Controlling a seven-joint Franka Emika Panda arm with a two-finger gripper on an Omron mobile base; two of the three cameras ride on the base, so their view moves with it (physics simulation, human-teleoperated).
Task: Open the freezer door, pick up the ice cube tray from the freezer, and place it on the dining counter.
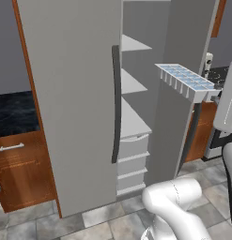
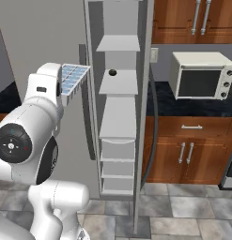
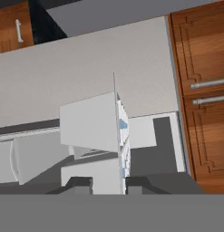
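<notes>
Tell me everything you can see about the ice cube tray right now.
The ice cube tray is a small white rectangular grid of square pockets holding pale-blue cubes, plastic by its look. It is out of the freezer, held up in the air in front of the open shelves, roughly level. The gripper has its jaws closed on the tray's edge; nothing else touches it.

In the left base view the near end of the ice cube tray (image 1: 187,80) is in view, with the gripper's fingers at it. In the right base view the gripper covers the near end of the tray (image 2: 73,79); a good part of it shows beside the wrist. The hand view sees the tray (image 3: 121,136) edge-on, its pockets a thin strip, and the fingers (image 3: 80,185) are cut by the lower band. The freezer door (image 1: 70,103) runs off the top edge. The toaster oven (image 2: 202,75) knobs are too small to read.
</notes>
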